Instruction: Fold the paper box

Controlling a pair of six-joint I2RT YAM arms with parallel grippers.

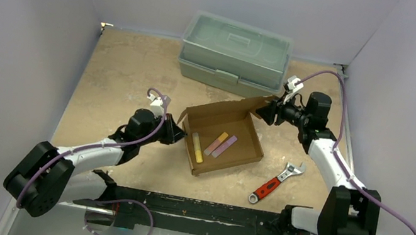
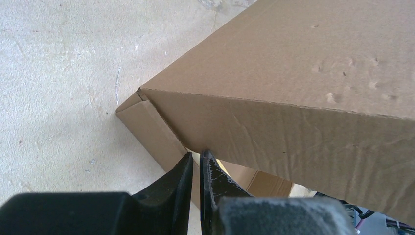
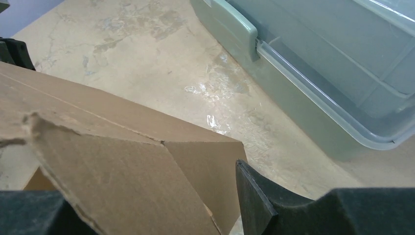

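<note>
Sandy, blotched tabletop (image 1: 116, 76), pale walls on three sides. Mid-table sits the shallow brown corrugated cardboard paper box (image 1: 223, 142), open side up, skewed to the table edges. It looks nearly square from above; its long axis probably runs left to right, not certain. Just outside its left wall the left pincer (image 1: 176, 132) is nearly closed, with no cardboard between its fingers. At the far-right corner the right pincer (image 1: 270, 111) gapes around the raised flap (image 1: 256, 104) without clamping it; the flap tilts toward the grey-green plastic toolbox (image 1: 235, 52)
</note>
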